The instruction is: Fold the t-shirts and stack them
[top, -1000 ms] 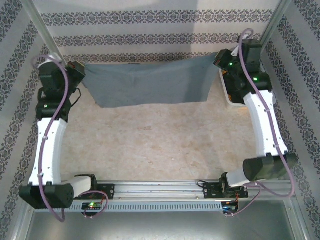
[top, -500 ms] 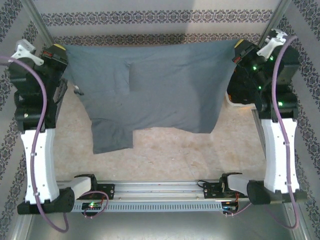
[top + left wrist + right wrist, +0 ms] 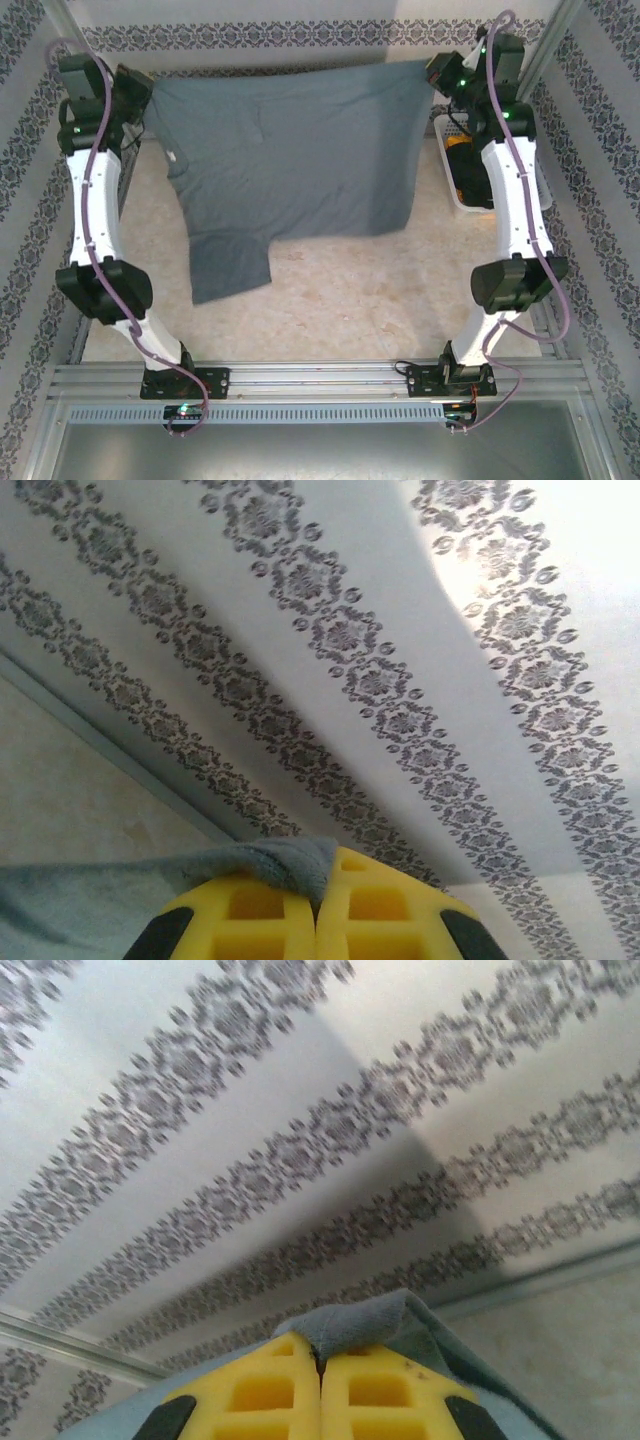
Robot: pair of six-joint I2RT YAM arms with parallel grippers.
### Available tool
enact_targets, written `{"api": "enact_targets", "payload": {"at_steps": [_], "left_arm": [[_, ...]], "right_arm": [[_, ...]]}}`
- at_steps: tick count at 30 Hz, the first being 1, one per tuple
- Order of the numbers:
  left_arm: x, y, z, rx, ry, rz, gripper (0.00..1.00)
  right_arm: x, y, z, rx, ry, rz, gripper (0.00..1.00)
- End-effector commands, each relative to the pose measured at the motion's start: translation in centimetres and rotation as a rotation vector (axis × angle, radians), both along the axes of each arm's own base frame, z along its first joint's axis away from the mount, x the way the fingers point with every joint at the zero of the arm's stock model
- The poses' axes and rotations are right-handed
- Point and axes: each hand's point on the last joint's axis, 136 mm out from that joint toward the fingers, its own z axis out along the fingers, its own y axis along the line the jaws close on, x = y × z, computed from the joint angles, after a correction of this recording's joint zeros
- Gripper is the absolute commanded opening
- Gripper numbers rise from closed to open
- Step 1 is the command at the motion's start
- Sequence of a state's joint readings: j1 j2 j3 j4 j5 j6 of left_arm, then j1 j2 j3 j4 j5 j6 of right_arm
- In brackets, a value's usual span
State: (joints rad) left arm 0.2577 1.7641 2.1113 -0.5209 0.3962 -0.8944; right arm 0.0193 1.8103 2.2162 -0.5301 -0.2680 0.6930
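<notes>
Risk: left gripper (image 3: 315, 885) clamps only a thin corner of the t-shirt (image 3: 290, 150), might slip if pulled wider | shirt hangs spread between the two grippers above the table (image 3: 330, 300), sleeve (image 3: 228, 270) dangling, could bunch on landing | right gripper (image 3: 322, 1360) pinched on opposite corner, same worry | count: one shirt, two grippers, one white bin (image 3: 449, 190) far right

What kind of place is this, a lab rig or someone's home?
Probably a lab robot test cell, not a home: an aluminium mounting rail along the near edge, patterned backdrop panels boxing in a beige tabletop, and a t-shirt stretched above it.
</notes>
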Motion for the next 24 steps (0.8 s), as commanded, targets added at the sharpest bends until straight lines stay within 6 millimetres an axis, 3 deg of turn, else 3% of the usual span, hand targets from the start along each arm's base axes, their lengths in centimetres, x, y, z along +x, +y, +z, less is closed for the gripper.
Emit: {"api": "enact_targets", "payload": {"at_steps": [1, 3, 5, 7, 9, 11, 13, 17, 19, 20, 22, 24], "left_arm": [[-4.3, 0.0, 10.5, 0.161, -0.216, 0.024, 0.0], [-6.5, 0.3, 13.6, 0.23, -0.264, 0.071, 0.0], [-8.2, 0.1, 15.1, 0.268, -0.282, 0.091, 0.0], [-8.9, -0.3, 14.4, 0.259, -0.253, 0.074, 0.0], [-8.8, -0.9, 11.3, 0.241, -0.173, 0.047, 0.0], [-9.0, -0.5, 6.3, 0.194, -0.087, 0.072, 0.0], [-9.9, 0.0, -0.1, 0.123, 0.019, 0.118, 0.0], [-11.5, -0.8, -15.6, 0.058, 0.324, 0.075, 0.0], [-12.5, -1.5, -22.4, 0.019, 0.439, 0.042, 0.23], [-13.2, -1.8, -25.5, 0.001, 0.491, 0.031, 0.33], [-14.6, -2.1, -30.3, -0.012, 0.583, 0.029, 0.5], [-16.1, -2.1, -33.8, -0.006, 0.662, 0.033, 0.63]], "right_arm": [[-2.5, -1.5, 7.4, -0.026, -0.167, -0.028, 0.0], [-3.7, -1.8, 9.4, -0.047, -0.203, -0.045, 0.0], [-4.8, -2.0, 9.9, -0.062, -0.209, -0.054, 0.0], [-5.8, -2.3, 9.2, -0.079, -0.183, -0.069, 0.0], [-6.7, -2.7, 6.5, -0.087, -0.12, -0.091, 0.0], [-7.7, -3.3, 2.4, -0.09, -0.039, -0.125, 0.0], [-8.9, -4.1, -3.2, -0.088, 0.084, -0.167, 0.0], [-12.0, -4.5, -16.3, -0.11, 0.368, -0.196, 0.0], [-13.1, -4.3, -22.2, -0.125, 0.487, -0.177, 0.0], [-13.5, -4.1, -25.0, -0.128, 0.551, -0.162, 0.05], [-14.3, -3.9, -30.0, -0.135, 0.674, -0.143, 0.32], [-15.0, -3.7, -33.8, -0.154, 0.784, -0.119, 0.5]]}}
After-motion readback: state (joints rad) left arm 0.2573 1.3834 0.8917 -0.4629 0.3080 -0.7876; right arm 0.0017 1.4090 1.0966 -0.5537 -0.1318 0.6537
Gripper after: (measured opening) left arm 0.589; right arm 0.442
